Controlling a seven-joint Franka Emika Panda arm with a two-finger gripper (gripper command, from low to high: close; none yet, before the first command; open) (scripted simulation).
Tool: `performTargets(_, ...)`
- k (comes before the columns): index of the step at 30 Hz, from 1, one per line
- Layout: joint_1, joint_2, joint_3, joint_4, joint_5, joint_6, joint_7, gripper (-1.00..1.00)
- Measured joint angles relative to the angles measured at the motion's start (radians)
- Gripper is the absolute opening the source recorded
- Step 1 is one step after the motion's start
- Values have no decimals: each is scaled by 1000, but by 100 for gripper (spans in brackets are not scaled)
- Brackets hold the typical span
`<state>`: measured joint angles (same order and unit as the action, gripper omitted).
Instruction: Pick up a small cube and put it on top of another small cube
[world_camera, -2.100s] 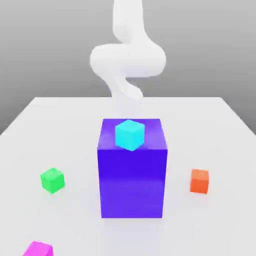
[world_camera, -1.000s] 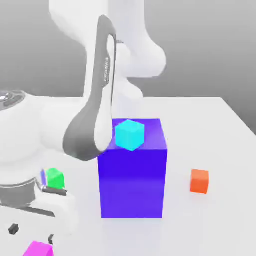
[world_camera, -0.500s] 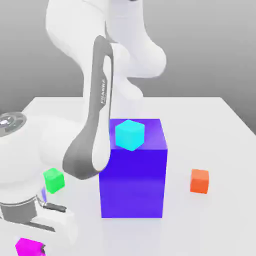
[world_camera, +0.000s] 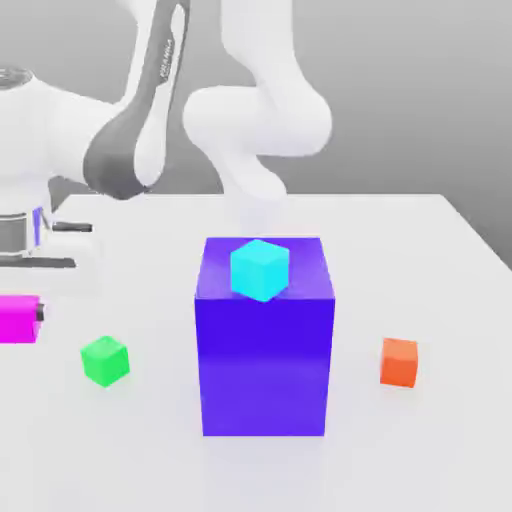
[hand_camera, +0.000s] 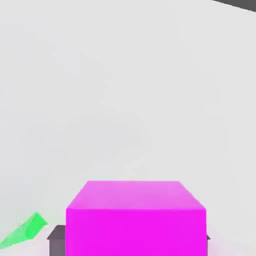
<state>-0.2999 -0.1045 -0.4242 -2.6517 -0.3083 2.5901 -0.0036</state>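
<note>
My gripper (world_camera: 16, 320) is shut on the small magenta-pink cube (world_camera: 14, 319) and holds it in the air at the exterior view's left edge, above the table. Part of that cube is cut off by the frame. In the hand view the small cube (hand_camera: 136, 217) sits between the grey fingers (hand_camera: 56, 236) of the gripper (hand_camera: 132, 242). A small green cube (world_camera: 105, 360) lies on the table below and to the right of the held cube, and its corner (hand_camera: 22, 232) shows in the hand view.
A large blue-purple block (world_camera: 265, 350) stands mid-table with a cyan cube (world_camera: 260, 268) on top. A small orange cube (world_camera: 399, 361) lies to its right. The white arm (world_camera: 130, 130) arches over the table's left and rear.
The gripper went from open to shut on the magenta-pink cube at the table's front left. It has since risen with the cube, lifting it off the table.
</note>
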Motion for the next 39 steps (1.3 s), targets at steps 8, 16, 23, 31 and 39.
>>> performTargets(8,24,-137,-119,-229,19,68,-435,-100)
performTargets(16,99,-80,-163,-231,133,128,-545,-100)
performTargets(23,162,33,-191,-229,274,232,-644,-100)
performTargets(31,170,159,-147,-236,480,340,-787,100)
performTargets(39,151,111,-156,-233,395,302,-728,100)
